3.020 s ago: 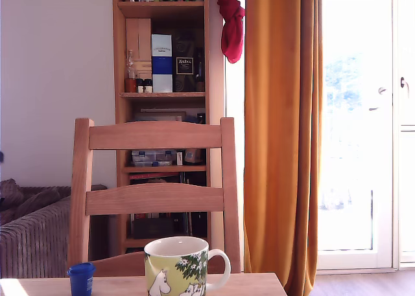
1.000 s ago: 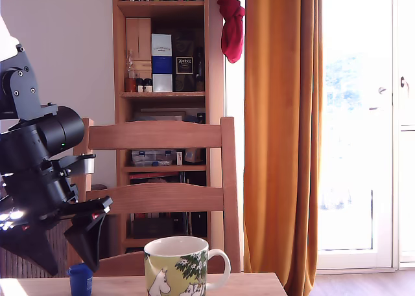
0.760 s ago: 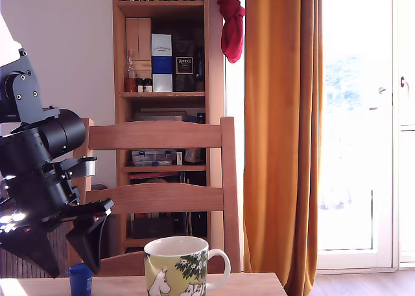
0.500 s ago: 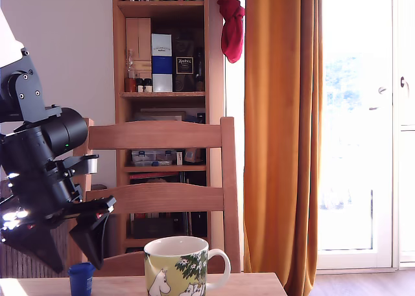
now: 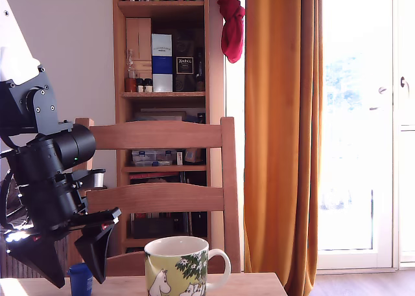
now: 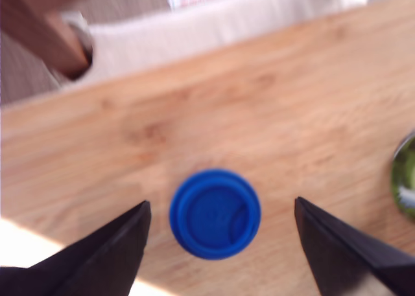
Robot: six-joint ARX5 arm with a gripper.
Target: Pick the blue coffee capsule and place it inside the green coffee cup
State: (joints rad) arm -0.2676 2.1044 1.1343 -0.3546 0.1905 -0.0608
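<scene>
The blue coffee capsule [image 6: 214, 213] stands upright on the wooden table [image 6: 272, 121], between the spread jaws of the gripper [image 6: 220, 244], neither finger touching it. To the exterior view's right stands the green coffee cup [image 5: 178, 267], apart from it. A wooden chair [image 5: 155, 179] rises behind both.

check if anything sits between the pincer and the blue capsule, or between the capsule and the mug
Nothing visible does. The pincer is open, and the blue coffee capsule sits in the gap between its fingers. Only bare wooden table shows between the capsule and the green coffee cup at the exterior view's right.
</scene>
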